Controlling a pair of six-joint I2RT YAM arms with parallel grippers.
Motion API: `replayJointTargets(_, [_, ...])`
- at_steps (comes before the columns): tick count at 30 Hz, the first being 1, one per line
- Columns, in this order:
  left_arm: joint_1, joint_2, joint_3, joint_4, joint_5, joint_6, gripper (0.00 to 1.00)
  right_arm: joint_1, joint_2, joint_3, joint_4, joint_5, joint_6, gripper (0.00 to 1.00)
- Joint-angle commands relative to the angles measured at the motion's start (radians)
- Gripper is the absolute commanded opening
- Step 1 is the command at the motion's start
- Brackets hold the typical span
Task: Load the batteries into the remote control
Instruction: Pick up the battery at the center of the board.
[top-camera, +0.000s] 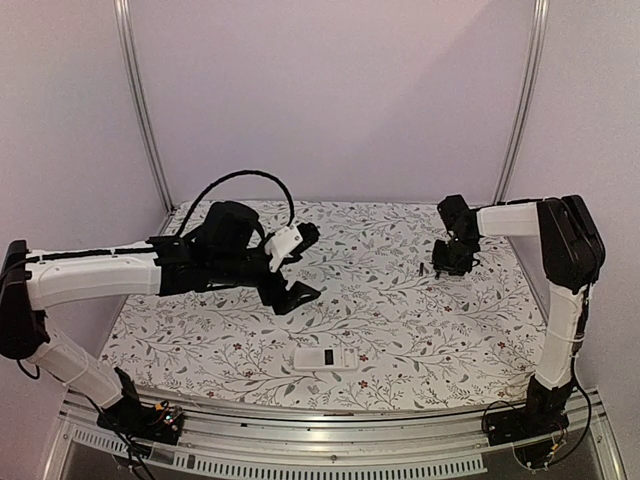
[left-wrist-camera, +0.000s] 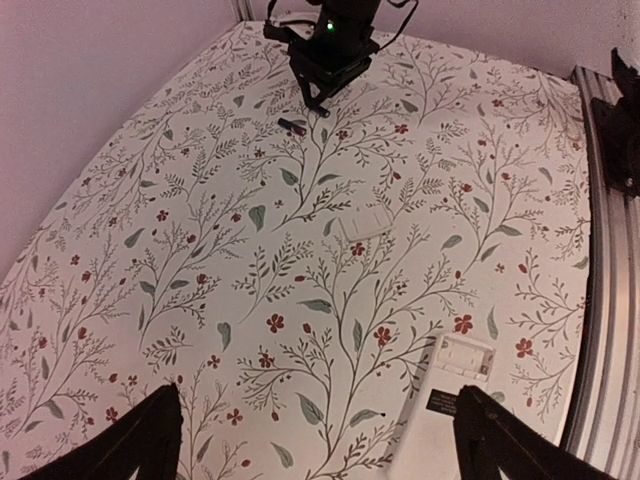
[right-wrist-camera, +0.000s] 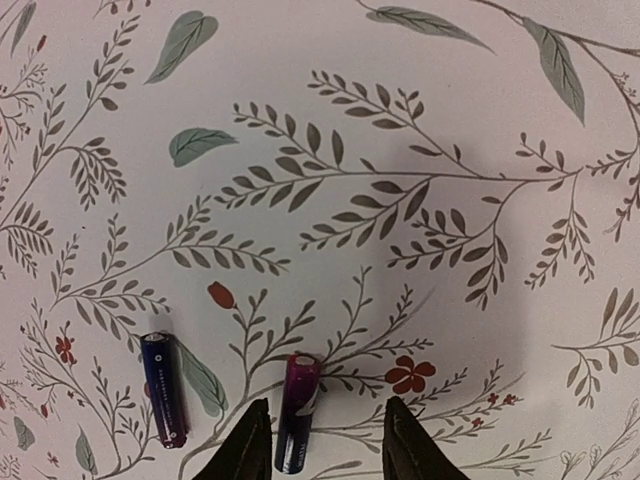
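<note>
The remote control (top-camera: 325, 359) lies back up near the table's front edge, white with a dark label. In the left wrist view its battery bay (left-wrist-camera: 465, 357) is open and empty. My left gripper (top-camera: 305, 265) is open and empty, above the table behind and to the left of the remote; its fingers (left-wrist-camera: 510, 445) frame the remote's end. Two dark batteries (right-wrist-camera: 163, 389) (right-wrist-camera: 298, 410) lie side by side on the cloth. My right gripper (right-wrist-camera: 325, 450) is closing and low over them; the purple-ended battery lies between its fingers, near the left one. One battery (top-camera: 424, 270) shows beside the right gripper (top-camera: 450, 262).
A small white battery cover (left-wrist-camera: 364, 224) lies on the floral cloth between the remote and the batteries; it also shows faintly in the top view (top-camera: 385, 312). The table's metal front rail (top-camera: 330, 445) runs along the near edge. Pale walls close off the back and sides.
</note>
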Motion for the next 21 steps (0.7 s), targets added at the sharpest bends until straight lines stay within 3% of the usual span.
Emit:
replayJointTargets(1, [-0.002, -0.022, -0.006, -0.011, 0.014, -0.008, 0.94, 0.000, 0.058, 0.035, -0.032, 0.004, 0.000, 0.35])
replayJointTargets(7, [-0.002, -0.025, -0.007, -0.010, 0.011, -0.004, 0.94, -0.001, 0.079, 0.038, -0.020, -0.004, 0.001, 0.27])
replayJointTargets(14, [-0.002, -0.027, -0.007, -0.013, 0.003, 0.001, 0.94, 0.000, 0.078, 0.027, -0.028, -0.015, -0.013, 0.00])
replayJointTargets(21, [-0.001, -0.046, -0.019, 0.011, 0.026, -0.001, 0.94, 0.035, -0.108, -0.060, 0.047, -0.039, -0.104, 0.00])
